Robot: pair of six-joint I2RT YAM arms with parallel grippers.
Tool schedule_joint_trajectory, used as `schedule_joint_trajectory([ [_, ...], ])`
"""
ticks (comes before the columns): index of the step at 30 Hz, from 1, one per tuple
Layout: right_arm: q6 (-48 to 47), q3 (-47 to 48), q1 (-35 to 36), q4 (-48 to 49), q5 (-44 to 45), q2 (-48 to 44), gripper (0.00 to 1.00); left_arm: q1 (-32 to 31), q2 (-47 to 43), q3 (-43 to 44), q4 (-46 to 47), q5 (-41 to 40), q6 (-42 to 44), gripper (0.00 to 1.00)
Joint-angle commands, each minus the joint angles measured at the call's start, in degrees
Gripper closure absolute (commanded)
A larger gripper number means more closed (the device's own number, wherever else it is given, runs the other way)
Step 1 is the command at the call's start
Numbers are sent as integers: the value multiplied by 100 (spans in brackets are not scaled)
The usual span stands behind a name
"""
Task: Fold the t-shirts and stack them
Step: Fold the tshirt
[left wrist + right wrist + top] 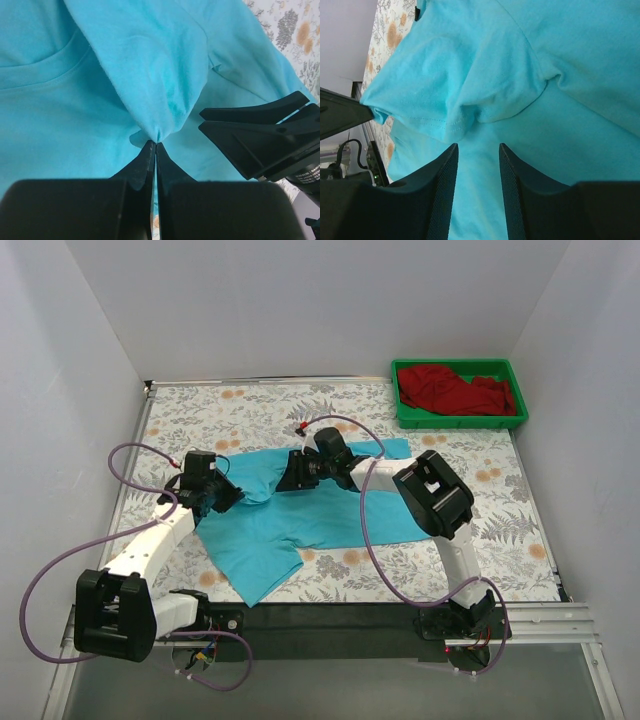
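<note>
The turquoise-blue t-shirt (300,515) lies spread and rumpled on the flowered table. My left gripper (238,492) is shut on a pinched fold of its left edge; the left wrist view shows the cloth (160,100) rising from the closed fingertips. My right gripper (285,480) is open just above the shirt near its collar end, nothing between its fingers (442,170); the sleeve hem (440,125) lies just ahead of them. The dark red t-shirt (455,390) lies crumpled in the green tray.
The green plastic tray (462,421) stands at the table's back right corner. White walls close in the table on three sides. The right gripper's black fingers (260,135) show close by in the left wrist view. A purple cable (370,530) loops over the shirt.
</note>
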Motion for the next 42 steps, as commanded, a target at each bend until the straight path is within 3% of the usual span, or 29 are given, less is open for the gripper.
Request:
schedule_joint_trajectory([
  [1,77,306,23,283,-47,123,62,75,-82,71,-363,-194,-83,100],
  [29,578,780,50,688,-12,836,64,101,-99,44,-345,-141,-66,100],
  [40,587,930,94,688,-38,950,78,101,-117,1,-319,-159,-57,100],
  [42,570,939,94,679,-56,941,87,101,-108,-8,-327,-176,-57,100],
])
